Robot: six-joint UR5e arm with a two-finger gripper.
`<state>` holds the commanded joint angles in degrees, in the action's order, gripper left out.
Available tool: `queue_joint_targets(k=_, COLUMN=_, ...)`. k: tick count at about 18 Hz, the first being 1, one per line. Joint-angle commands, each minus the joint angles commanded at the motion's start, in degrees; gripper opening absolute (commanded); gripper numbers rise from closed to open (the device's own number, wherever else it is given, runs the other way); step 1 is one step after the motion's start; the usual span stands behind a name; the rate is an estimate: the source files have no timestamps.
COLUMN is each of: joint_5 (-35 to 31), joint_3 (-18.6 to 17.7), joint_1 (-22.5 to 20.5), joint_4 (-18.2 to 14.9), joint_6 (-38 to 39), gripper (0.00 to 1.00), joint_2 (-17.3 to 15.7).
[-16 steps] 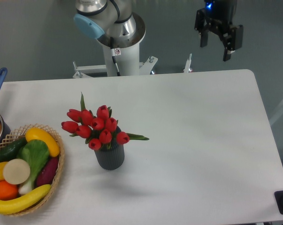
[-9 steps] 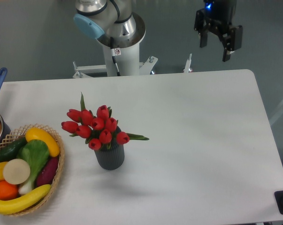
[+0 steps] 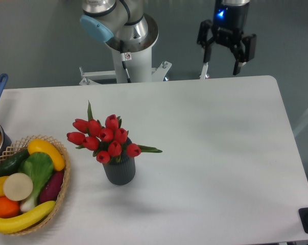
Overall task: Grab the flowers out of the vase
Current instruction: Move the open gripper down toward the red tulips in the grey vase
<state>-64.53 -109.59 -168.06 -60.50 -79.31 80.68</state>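
Camera view | gripper (image 3: 221, 56) w/ fingers spread, high over far table edge, well apart from flowers (image 3: 105, 138) in vase (image 3: 119, 171) | risk: off-centre grab tips vase, crushes buds

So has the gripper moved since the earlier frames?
Yes. The gripper has shifted left, away from the table's right corner and toward the robot base. It is open and holds nothing; the flowers sit in the vase.
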Motion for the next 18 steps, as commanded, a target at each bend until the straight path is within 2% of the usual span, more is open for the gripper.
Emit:
queue_joint_targets(k=2, joint_5=1.68, joint_3=-1.41, joint_1=1.50, joint_4=1.69, joint_6=0.47, gripper=1.00, joint_2=0.36)
queue_joint_targets(k=7, joint_5=5.81, joint_3=-5.54, joint_1=2.47, joint_4=2.14, joint_6=0.56, gripper=1.00, joint_2=0.09)
queue_joint_targets(k=9, joint_5=6.60, joint_3=-7.65, joint_1=4.57, joint_4=2.40, joint_6=0.12, gripper=1.00, joint_2=-0.43)
queue_joint_targets(k=16, joint_5=21.79, joint_3=-11.08, joint_1=5.73, joint_4=3.89, joint_6=-0.32, gripper=1.00, joint_2=0.35)
queue_joint_targets(k=18, joint_5=24.18, joint_3=-10.47, joint_1=6.08, joint_4=6.16, joint_6=-0.41, gripper=1.00, joint_2=1.93)
